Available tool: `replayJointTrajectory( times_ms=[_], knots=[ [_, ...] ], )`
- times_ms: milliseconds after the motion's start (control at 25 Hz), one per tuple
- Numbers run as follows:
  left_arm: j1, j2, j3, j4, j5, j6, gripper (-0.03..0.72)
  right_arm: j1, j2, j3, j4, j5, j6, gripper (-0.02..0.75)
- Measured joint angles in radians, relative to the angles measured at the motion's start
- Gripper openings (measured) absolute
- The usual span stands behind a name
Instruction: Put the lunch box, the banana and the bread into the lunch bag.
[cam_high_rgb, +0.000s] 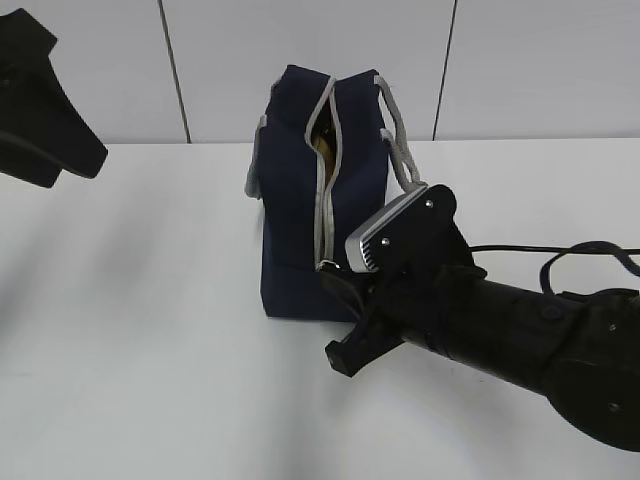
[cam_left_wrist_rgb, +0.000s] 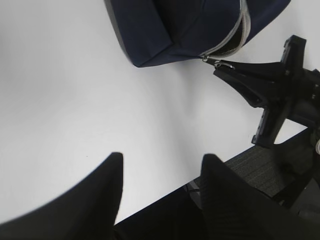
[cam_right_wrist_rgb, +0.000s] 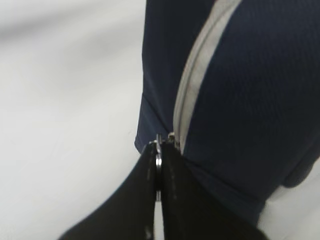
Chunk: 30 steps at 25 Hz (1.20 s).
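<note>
While clamped, right tool (cam_right_wrist_rgb: 158, 165) pinches ring pull (cam_right_wrist_rgb: 158, 161) — lunch bag (cam_high_rgb: 300, 180).

Right end effector (cam_right_wrist_rgb: 158, 165) pinched closed, left end effector (cam_left_wrist_rgb: 160, 165) parted.

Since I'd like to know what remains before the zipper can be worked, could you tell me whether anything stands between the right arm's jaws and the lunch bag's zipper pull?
Nothing visible does. The right gripper is shut on the ring pull at the lower end of the lunch bag's grey zipper; the left gripper hangs open, apart from the bag.
</note>
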Motion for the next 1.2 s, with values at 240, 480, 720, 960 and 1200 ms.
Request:
replayJointTrajectory(
  times_ms=[240, 480, 720, 960, 1200],
  knots=[
    [0.000, 0.000, 0.000, 0.000, 0.000, 0.000, 0.361, -0.003, -0.062, 0.000, -0.032, 0.000, 0.002, -0.016],
    [0.000, 0.000, 0.000, -0.001, 0.000, 0.000, 0.361, -0.004, -0.075, -0.006, -0.069, 0.000, 0.002, -0.016],
    [0.000, 0.000, 0.000, -0.002, -0.004, 0.000, 0.361, -0.004, -0.075, -0.051, -0.137, 0.008, 0.074, -0.016],
    [0.000, 0.000, 0.000, -0.003, -0.024, 0.000, 0.361, -0.004, -0.075, -0.118, -0.298, 0.083, 0.215, -0.016],
    [0.000, 0.000, 0.000, -0.003, -0.035, 0.000, 0.361, -0.004, -0.075, -0.160, -0.383, 0.122, 0.288, -0.016]
  ],
)
